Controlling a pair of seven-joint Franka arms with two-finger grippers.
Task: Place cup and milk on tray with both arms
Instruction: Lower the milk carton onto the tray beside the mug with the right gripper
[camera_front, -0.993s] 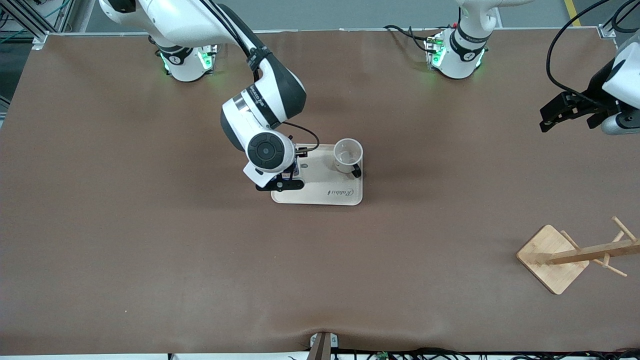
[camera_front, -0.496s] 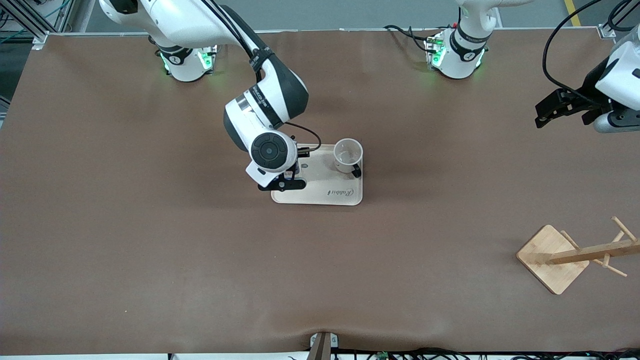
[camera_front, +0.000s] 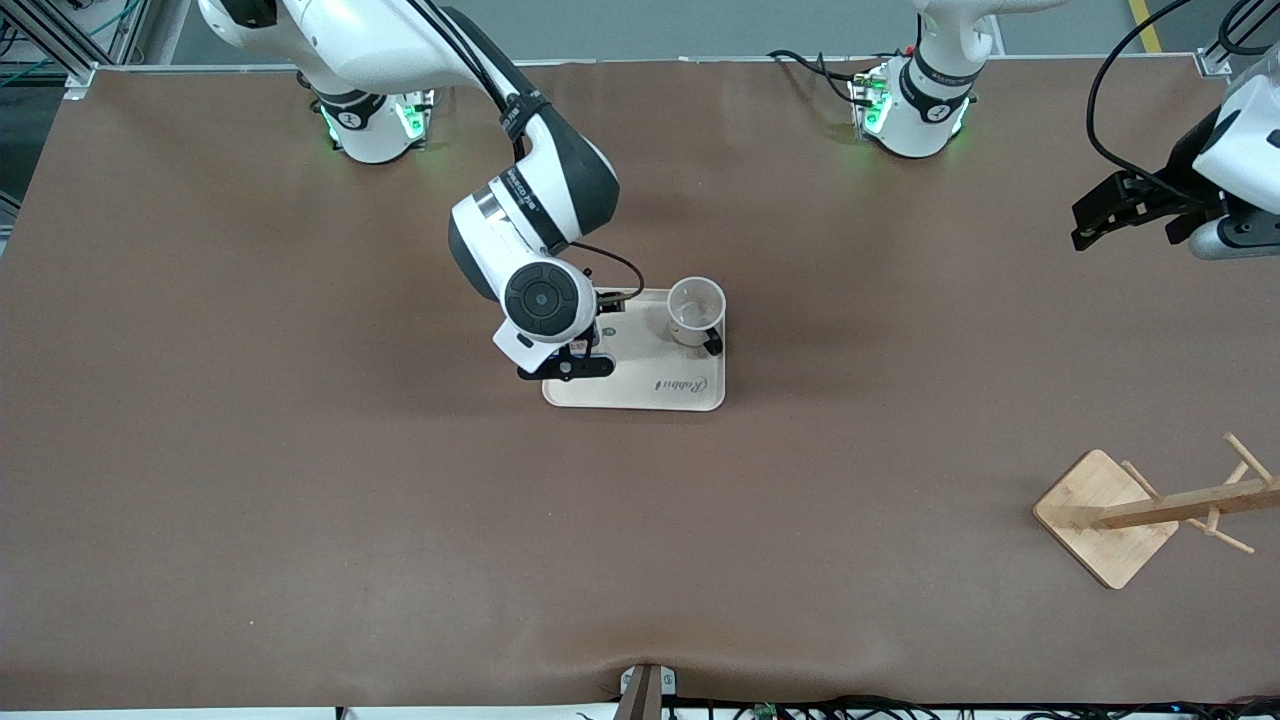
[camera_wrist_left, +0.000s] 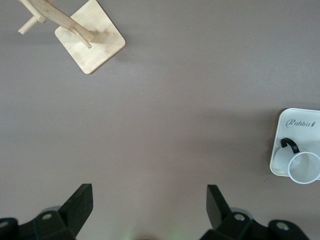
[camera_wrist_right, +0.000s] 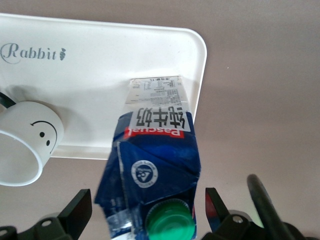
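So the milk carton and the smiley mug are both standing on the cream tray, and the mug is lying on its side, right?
Not quite: the cup stands upright, its open mouth facing up, as the front view shows. The rest holds: it and the milk both stand on the tray, with the right gripper open around the carton.

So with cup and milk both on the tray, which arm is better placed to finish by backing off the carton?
The right. Its gripper stands open around the milk on the tray, beside the cup. The left gripper waits open over bare table at its own end.
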